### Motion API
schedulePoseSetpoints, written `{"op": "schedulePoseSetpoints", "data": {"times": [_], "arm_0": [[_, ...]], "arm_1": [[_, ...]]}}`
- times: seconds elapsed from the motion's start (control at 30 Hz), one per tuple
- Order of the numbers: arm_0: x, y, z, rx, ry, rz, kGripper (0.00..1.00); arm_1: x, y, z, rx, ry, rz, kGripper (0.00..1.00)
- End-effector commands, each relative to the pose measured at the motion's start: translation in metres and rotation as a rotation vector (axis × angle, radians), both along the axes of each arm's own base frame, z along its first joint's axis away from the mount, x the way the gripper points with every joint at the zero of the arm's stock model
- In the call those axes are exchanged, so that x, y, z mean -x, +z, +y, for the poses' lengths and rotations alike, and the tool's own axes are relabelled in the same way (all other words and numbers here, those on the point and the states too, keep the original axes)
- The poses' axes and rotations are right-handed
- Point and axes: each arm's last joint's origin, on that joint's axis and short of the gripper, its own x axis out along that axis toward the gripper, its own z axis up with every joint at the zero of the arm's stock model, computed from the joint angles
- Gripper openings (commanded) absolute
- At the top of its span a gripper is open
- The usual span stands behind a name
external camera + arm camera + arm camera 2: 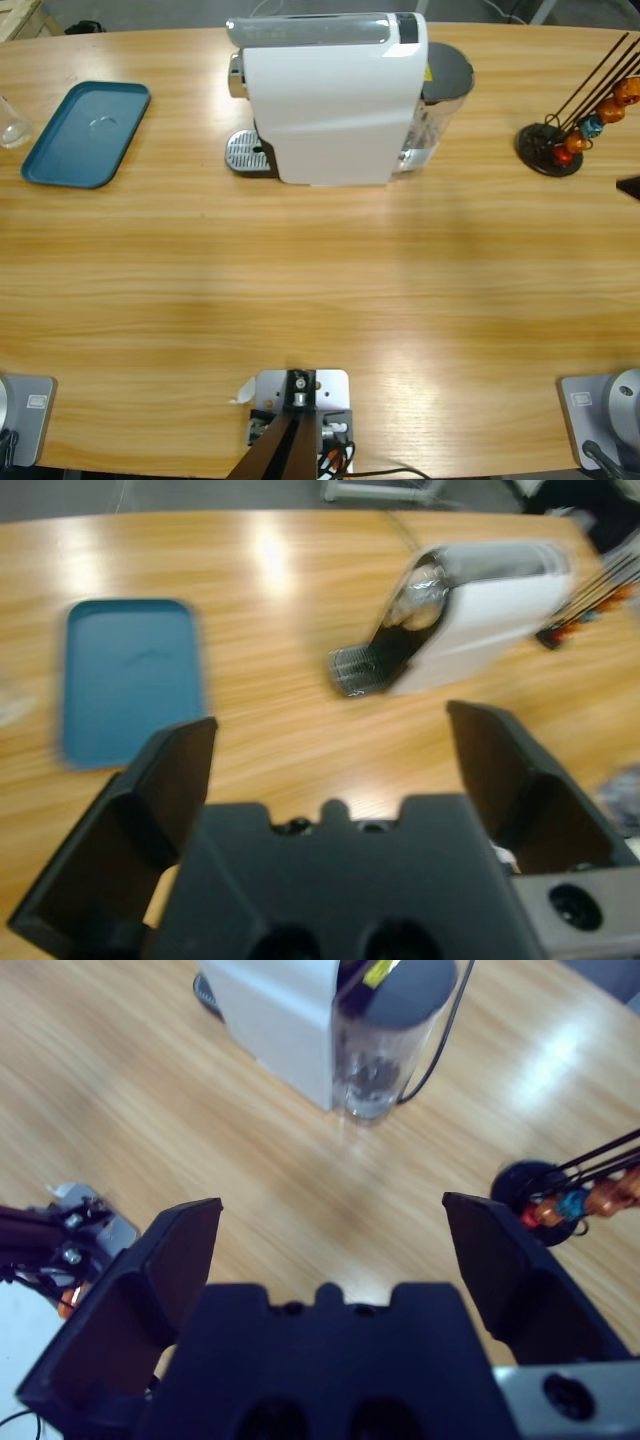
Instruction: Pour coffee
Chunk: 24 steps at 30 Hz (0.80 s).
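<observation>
Two pincers, both spread wide and holding nothing, neither arm out over the surface (320, 290) in the high view.

Left to right in the high view: clear glass tumbler (12, 124) at the far left edge, upper left of frame, just beside the teal tray (85, 133). I can't tell from here whether there's coffee in it. White coffee machine (335, 95) upper centre, drip grate facing left. Capsule rack (575, 125) upper right.

Left pincer (330, 755): jaws apart, looking at the tray on its left and the machine at upper right; the tumbler is only a blur at the left edge. Right pincer (330, 1230): jaws apart, facing the machine's water tank and the rack.

My read: the tumbler lies ahead and well left of the left pincer, upright, so the left arm is the nearer one.
</observation>
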Motion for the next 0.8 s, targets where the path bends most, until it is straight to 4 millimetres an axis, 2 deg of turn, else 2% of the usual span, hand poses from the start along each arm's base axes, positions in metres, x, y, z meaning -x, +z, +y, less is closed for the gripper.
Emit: {"op": "schedulePoseSetpoints", "data": {"times": [0.03,0.13,0.2,0.3,0.4,0.47,0.6,0.8], "arm_0": [[-0.146,-0.012,-0.052,0.410,-0.132,0.437,0.993],[-0.187,-0.026,-0.065,0.454,-0.173,0.485,0.942],[-0.211,-0.033,-0.072,0.460,-0.176,0.515,0.942],[-0.240,-0.048,-0.084,0.472,-0.181,0.574,0.932],[-0.261,-0.067,-0.109,0.480,-0.255,0.643,0.890],[-0.267,-0.081,-0.125,0.475,-0.298,0.690,0.885],[-0.275,-0.104,-0.141,0.462,-0.319,0.754,0.890],[-0.281,-0.101,-0.145,0.444,-0.304,0.720,0.885]], "arm_1": [[-0.009,-0.015,0.004,0.091,-0.017,0.077,1.000],[-0.005,-0.025,0.001,0.098,-0.012,0.101,1.000],[-0.001,-0.032,-0.001,0.091,-0.006,0.113,1.000],[0.006,-0.037,-0.007,0.087,-0.013,0.112,1.000],[0.008,-0.044,-0.009,0.097,-0.015,0.125,1.000],[0.008,-0.050,-0.008,0.101,-0.020,0.141,1.000],[0.008,-0.057,-0.009,0.099,-0.028,0.149,1.000],[0.008,-0.061,-0.009,0.100,-0.029,0.156,1.000]]}}
